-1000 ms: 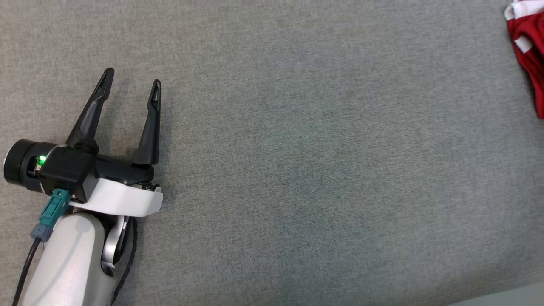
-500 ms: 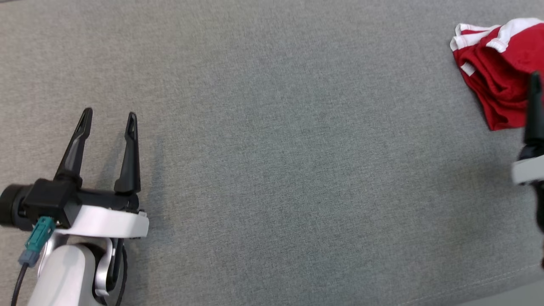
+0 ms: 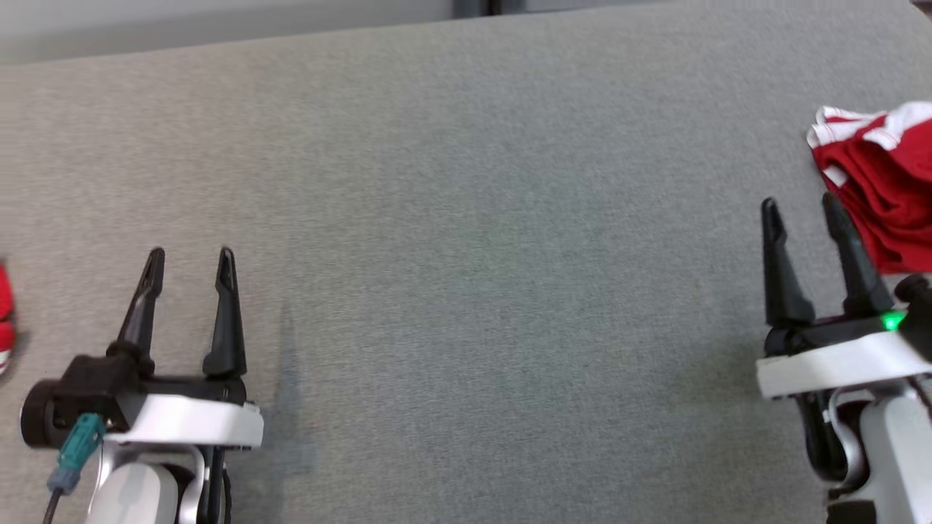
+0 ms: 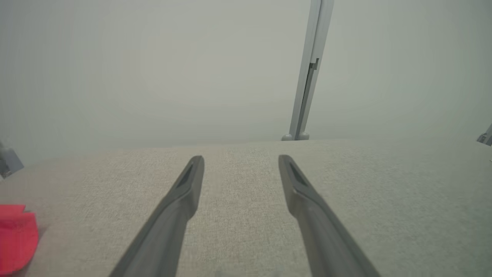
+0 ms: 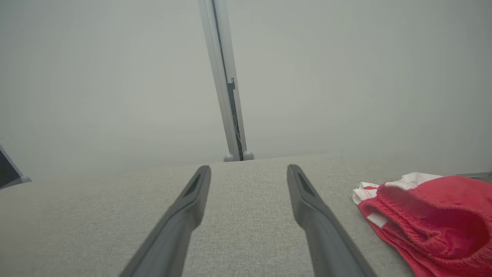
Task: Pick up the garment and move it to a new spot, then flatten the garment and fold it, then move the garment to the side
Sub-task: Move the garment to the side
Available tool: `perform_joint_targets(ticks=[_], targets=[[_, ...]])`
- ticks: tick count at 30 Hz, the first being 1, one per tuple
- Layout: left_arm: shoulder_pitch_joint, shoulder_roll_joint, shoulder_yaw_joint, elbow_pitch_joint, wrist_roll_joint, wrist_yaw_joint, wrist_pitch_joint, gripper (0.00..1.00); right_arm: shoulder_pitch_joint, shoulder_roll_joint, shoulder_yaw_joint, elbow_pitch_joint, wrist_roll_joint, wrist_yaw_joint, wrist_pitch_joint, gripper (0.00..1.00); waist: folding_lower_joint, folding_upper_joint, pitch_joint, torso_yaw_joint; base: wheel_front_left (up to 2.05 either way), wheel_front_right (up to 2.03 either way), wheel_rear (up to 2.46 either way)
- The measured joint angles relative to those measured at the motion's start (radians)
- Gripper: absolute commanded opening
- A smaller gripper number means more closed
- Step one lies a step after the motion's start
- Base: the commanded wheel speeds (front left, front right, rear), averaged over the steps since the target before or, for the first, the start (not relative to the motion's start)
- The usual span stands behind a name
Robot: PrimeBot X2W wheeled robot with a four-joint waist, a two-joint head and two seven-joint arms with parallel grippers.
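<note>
Crumpled red knit garment with white trim [image 3: 881, 189]: lies on flat grey woven fabric surface [image 3: 473, 255], at the head view's 3 o'clock edge, just beside right gripper [image 3: 799, 201], at its 1 o'clock.
Right gripper: fingers parted, holding nothing.
Left gripper [image 3: 191, 252]: 8 o'clock, fingers parted, holding nothing.
Small red cloth piece [image 3: 4, 309]: 9 o'clock edge.

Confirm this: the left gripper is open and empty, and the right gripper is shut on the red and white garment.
Wrong on the right gripper: it is open and empty too. The right wrist view shows its fingers apart, with the red and white garment lying on the grey surface beside them. The left gripper is open and empty, as stated.
</note>
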Motion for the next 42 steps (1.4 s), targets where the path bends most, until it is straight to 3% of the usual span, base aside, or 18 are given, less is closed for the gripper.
perform_joint_targets(ticks=[13, 29, 42], targets=[[0.121, -0.002, -0.003, 0.032, -0.019, 0.004, -0.01, 1.0, 0.183, 0.042, -0.035, -0.108, -0.05, 0.0, 0.075, 1.0, 0.0, 0.0, -0.136, 0.084, 0.0, 0.0, 0.0], [0.245, 0.002, -0.039, 0.023, -0.025, 0.01, 0.032, 1.0, 0.378, 0.051, -0.083, -0.192, -0.088, 0.0, 0.16, 1.0, 0.0, 0.0, -0.286, 0.083, 0.0, 0.0, 0.0], [0.248, 0.017, -0.044, 0.01, -0.036, 0.011, 0.047, 1.0, 0.408, 0.068, -0.108, -0.243, -0.096, 0.0, 0.184, 1.0, 0.0, 0.0, -0.298, 0.089, 0.0, 0.0, 0.0]])
